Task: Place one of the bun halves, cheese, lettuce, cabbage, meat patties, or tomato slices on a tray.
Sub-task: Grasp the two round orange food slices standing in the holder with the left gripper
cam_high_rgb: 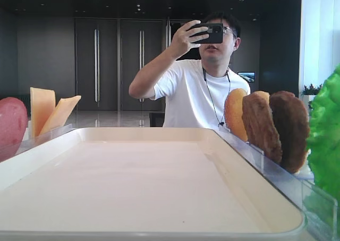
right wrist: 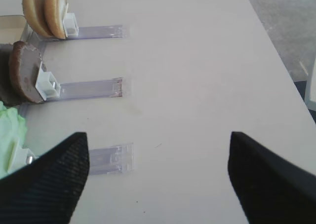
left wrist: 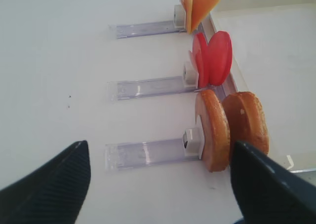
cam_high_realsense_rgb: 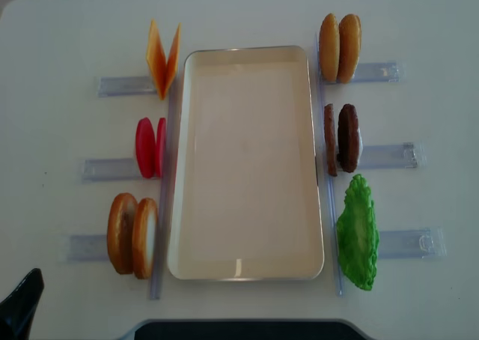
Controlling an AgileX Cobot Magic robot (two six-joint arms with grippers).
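So the tray [cam_high_realsense_rgb: 247,160] sits bare in the middle of the white bench [cam_high_realsense_rgb: 52,40], with all the food standing in clear holders [cam_high_realsense_rgb: 112,85] along both long sides. Left side: cheese [cam_high_realsense_rgb: 163,59], tomato slices [cam_high_realsense_rgb: 150,147], and a pair of bun halves [cam_high_realsense_rgb: 132,234]. Right side: more bun halves [cam_high_realsense_rgb: 340,47], the meat patties [cam_high_realsense_rgb: 341,138], and the lettuce [cam_high_realsense_rgb: 358,232]. The left gripper [left wrist: 158,184] hangs spread wide, holding nothing, just short of the near buns. The right gripper [right wrist: 158,177] is also splayed wide over bare bench beside the lettuce holder. A guy in a white tee [cam_high_rgb: 204,95] is filming with his phone [cam_high_rgb: 208,33].
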